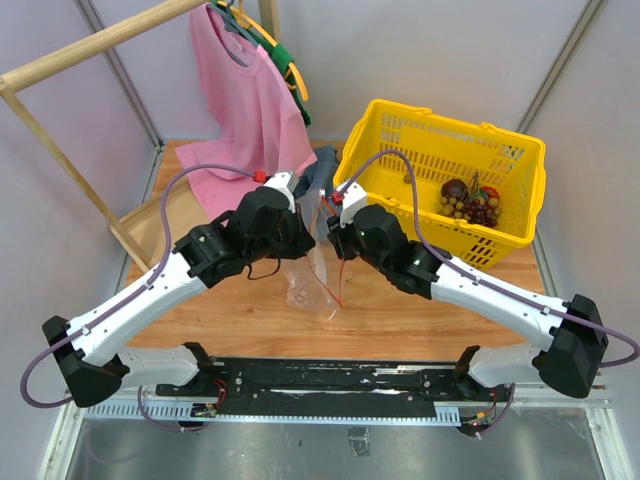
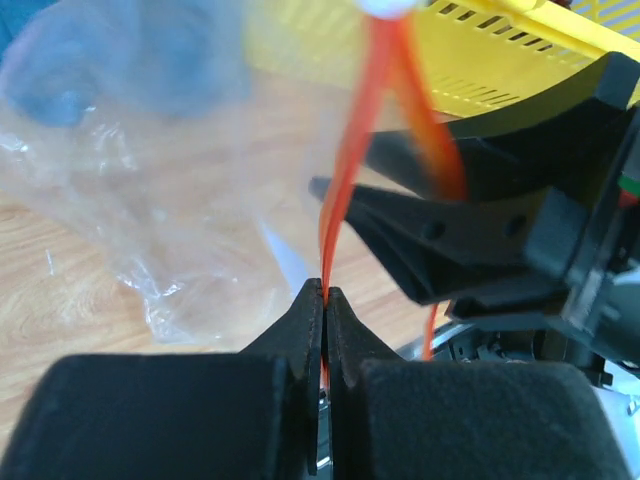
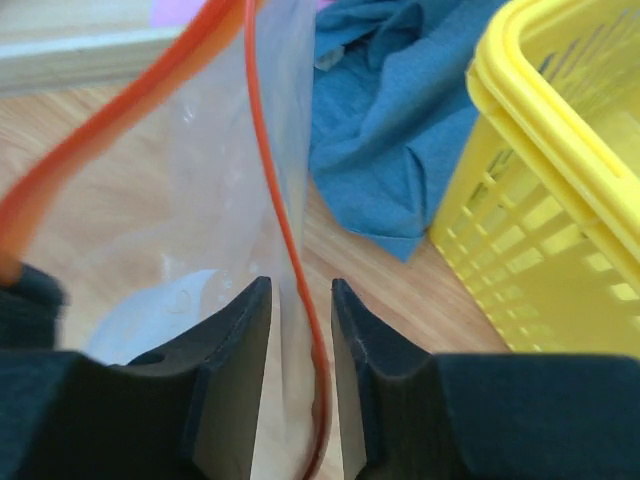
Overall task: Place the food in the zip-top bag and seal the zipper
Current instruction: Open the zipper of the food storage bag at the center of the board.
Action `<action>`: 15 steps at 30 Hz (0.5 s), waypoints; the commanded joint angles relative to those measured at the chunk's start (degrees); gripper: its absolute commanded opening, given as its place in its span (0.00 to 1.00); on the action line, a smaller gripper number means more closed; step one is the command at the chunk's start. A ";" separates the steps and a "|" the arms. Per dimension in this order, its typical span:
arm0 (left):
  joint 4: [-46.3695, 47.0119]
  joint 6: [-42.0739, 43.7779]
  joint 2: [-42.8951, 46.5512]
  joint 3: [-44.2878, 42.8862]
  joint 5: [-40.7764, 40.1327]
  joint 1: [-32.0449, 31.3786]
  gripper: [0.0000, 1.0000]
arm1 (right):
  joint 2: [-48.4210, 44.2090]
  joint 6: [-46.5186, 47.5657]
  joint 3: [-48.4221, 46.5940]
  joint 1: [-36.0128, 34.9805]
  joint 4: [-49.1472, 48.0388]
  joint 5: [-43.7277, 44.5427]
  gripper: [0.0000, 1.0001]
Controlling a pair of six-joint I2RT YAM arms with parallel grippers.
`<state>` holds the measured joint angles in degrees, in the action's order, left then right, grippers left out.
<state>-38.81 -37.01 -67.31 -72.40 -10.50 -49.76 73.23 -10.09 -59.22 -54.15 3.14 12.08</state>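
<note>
The zip-top bag point(image 1: 312, 272) hangs crumpled between my two grippers over the wooden table. My left gripper point(image 2: 325, 292) is shut on its red-orange zipper point(image 2: 350, 170); the clear plastic point(image 2: 150, 200) billows to the left. My right gripper point(image 3: 300, 290) is open, its jaws either side of the zipper point(image 3: 283, 200) without pinching it, and the bag's film point(image 3: 160, 200) sits to its left. In the top view both grippers meet near the bag's top, left gripper point(image 1: 308, 222) and right gripper point(image 1: 334, 226). The food point(image 1: 472, 203) lies in the yellow basket: a dark red fruit, purple grapes and a tan cluster.
The yellow basket point(image 1: 440, 115) stands at the back right, close to my right arm. A blue cloth point(image 3: 390, 120) lies crumpled between the basket and the bag. A pink shirt point(image 1: 245, 90) hangs from a wooden rack point(image 1: 60, 150) at the back left.
</note>
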 commanded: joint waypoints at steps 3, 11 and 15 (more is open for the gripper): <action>-6.46 -0.73 3.17 -0.17 -7.31 -0.69 0.00 | 0.27 4.08 -2.58 -0.51 4.83 16.31 0.13; -16.68 -4.88 2.98 -0.92 -20.82 -0.69 0.00 | -1.57 3.37 -3.49 -0.51 8.28 26.90 0.01; -11.02 -3.20 2.63 0.67 -16.54 -0.69 0.01 | -1.14 0.41 -3.42 -0.56 7.06 17.60 0.01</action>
<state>-50.24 -40.56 -64.82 -72.40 -24.99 -50.13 73.19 -7.33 -61.10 -54.68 9.37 31.48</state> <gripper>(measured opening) 0.014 0.011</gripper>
